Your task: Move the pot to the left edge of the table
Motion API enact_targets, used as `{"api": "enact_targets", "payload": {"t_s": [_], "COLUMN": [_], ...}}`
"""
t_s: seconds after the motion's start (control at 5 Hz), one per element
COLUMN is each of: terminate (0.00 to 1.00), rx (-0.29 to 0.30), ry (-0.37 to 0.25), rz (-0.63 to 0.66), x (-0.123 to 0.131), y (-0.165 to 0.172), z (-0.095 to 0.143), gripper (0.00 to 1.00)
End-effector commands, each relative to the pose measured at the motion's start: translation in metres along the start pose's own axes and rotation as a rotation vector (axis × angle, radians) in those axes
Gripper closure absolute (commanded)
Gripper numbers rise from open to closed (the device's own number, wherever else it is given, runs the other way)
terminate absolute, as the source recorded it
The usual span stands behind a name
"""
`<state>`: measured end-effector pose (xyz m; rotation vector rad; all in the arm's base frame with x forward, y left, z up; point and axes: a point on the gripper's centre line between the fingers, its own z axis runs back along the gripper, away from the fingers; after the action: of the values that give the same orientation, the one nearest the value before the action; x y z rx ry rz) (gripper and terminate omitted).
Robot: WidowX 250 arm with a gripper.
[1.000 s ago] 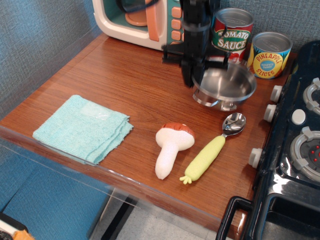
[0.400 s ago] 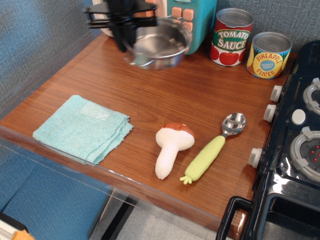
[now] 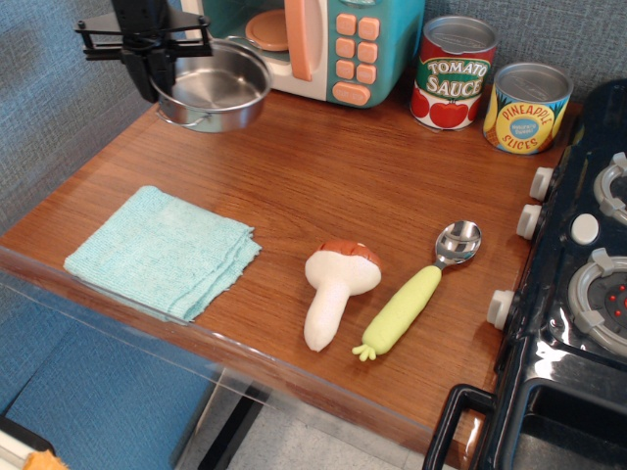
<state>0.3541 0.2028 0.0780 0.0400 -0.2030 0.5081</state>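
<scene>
The shiny steel pot hangs above the far left part of the wooden table, in front of the toy microwave. My black gripper is shut on the pot's left rim and holds it up off the wood. The pot is empty and roughly level. One wire handle shows at its front.
A toy microwave stands at the back. Tomato sauce can and pineapple can stand back right. A teal cloth lies front left. A toy mushroom and yellow-handled spoon lie in front. A black toy stove is at right.
My gripper has carried the pot from beside the cans at back right, lifted it, and moved it left across the back of the table to the far left.
</scene>
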Motion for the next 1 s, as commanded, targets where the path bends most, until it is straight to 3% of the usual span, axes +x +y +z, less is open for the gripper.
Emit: {"api": "enact_targets", "payload": {"t_s": [0.0, 0.4, 0.6, 0.8], "terminate": [0.00, 0.00, 0.00, 0.00], "rx": [0.040, 0.049, 0.053, 0.061], "ry": [-0.035, 0.017, -0.016, -0.056], "rz": [0.053, 0.013, -0.033, -0.040], "x": [0.027, 0.022, 0.024, 0.029], "y": [0.034, 0.019, 0.010, 0.009], "z": [-0.010, -0.031, -0.021, -0.004], "gripper": [1.00, 1.00, 0.00, 0.00]}}
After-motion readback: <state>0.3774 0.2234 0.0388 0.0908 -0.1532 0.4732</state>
